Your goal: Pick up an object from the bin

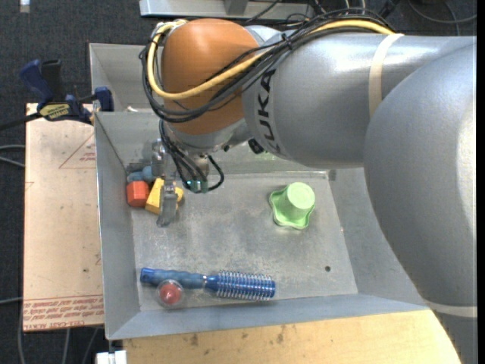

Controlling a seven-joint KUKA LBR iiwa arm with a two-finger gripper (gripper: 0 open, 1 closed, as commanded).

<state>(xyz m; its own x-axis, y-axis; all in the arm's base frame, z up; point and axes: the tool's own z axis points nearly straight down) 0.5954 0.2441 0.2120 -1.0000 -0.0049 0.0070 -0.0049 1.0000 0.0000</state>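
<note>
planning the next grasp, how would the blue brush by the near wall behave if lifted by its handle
The blue brush looks like rigid plastic, probably stiff. Gripped by the handle, it would likely tilt toward its bristled head. Pushed, it may pivot and nudge the red ball beside it, which could roll.

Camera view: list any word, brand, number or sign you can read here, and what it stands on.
"KUKA": dark letters on the arm's grey housing, beside the orange cover; the first letter is partly crossed by cables.
No readable marks on the green plastic piece, the blue brush, the orange block or the yellow block.
</note>
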